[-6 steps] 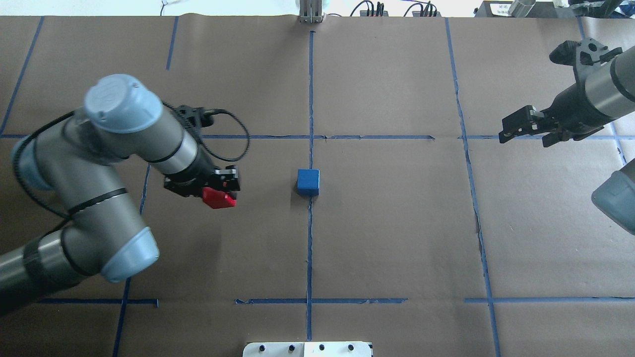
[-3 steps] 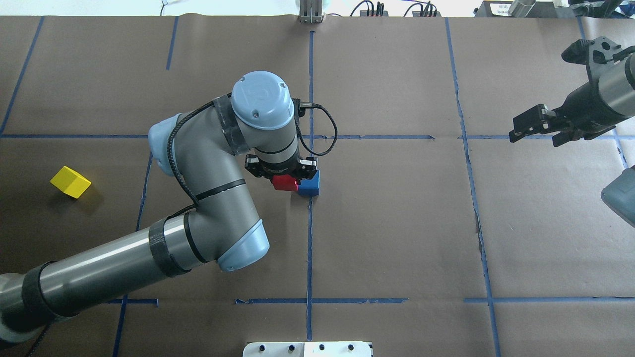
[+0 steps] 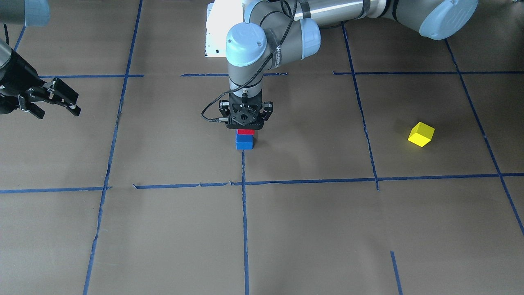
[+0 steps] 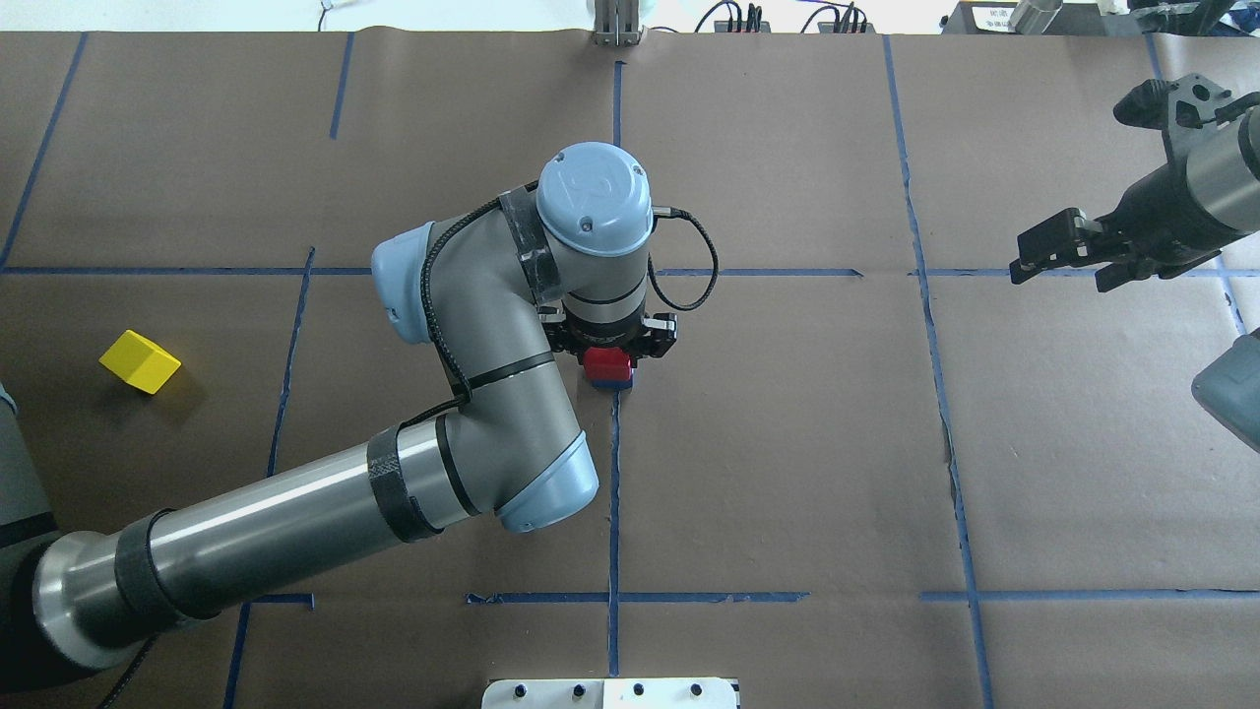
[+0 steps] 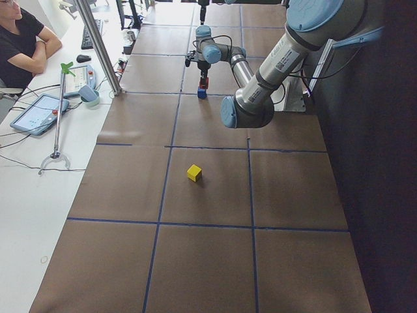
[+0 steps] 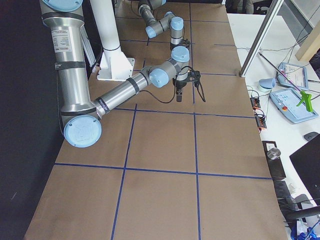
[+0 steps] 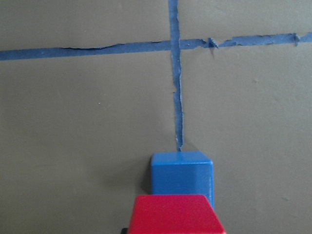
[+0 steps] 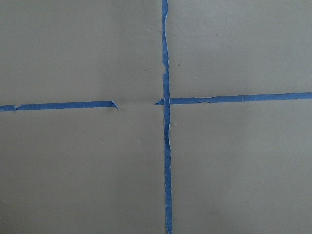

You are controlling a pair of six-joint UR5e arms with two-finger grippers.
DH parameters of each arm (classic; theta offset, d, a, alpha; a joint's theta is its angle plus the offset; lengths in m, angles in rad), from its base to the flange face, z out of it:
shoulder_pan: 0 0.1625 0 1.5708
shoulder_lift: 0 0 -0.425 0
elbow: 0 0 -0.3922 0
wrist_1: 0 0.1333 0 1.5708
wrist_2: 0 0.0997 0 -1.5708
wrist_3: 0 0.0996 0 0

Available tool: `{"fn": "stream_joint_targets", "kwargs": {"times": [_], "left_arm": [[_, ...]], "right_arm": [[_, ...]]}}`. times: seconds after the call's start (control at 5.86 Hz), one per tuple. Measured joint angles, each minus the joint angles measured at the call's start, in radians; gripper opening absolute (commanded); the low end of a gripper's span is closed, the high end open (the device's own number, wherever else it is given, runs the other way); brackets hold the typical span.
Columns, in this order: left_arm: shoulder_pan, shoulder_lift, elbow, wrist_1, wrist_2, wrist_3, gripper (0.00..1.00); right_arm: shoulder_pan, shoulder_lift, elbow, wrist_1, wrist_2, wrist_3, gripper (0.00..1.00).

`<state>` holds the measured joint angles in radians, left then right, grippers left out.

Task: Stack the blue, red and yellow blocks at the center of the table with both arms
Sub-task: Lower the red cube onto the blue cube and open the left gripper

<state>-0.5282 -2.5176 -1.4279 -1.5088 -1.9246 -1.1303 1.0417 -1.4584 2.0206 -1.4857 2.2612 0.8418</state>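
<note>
At the surface point(image 4: 787, 443) centre, the red block point(image 4: 607, 364) hangs just above the blue block point(image 3: 244, 141), clamped by the left gripper point(image 3: 245, 129). Open paper lies all round. In the overhead view, the yellow block point(image 4: 140, 361) lies well apart at 9 o'clock. The right gripper point(image 4: 1061, 261), fingers spread, hangs toward 2 o'clock.

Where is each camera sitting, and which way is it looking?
Front-facing: across the table, facing the robot, steeply down; left arm, right arm, left gripper around the red block.
Overhead: behind the robot, forward and down; both arms.
Exterior left: table's end on robot's left, looking along it; left arm near.
Exterior right: the opposite end, along it; right arm near.
Left wrist: down on red block and blue block; no arm.
Right wrist: down on a tape cross; no arm.
Shared: front-facing and overhead both show the yellow block.
</note>
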Motion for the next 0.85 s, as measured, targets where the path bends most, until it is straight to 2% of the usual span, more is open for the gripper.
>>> {"fn": "stream_joint_targets", "kwargs": {"times": [0.51, 0.68, 0.85], "left_arm": [[0.0, -0.009, 0.029, -0.018, 0.026, 0.001, 0.01], [0.0, -0.01, 0.037, -0.029, 0.031, 0.0, 0.1], [0.001, -0.009, 0.041, -0.033, 0.033, -0.002, 0.56]], "right_arm": [[0.0, 0.0, 0.0, -0.001, 0.0, 0.0, 1.0], [0.0, 0.001, 0.0, -0.001, 0.0, 0.0, 1.0], [0.0, 0.002, 0.0, -0.001, 0.0, 0.0, 1.0]]}}
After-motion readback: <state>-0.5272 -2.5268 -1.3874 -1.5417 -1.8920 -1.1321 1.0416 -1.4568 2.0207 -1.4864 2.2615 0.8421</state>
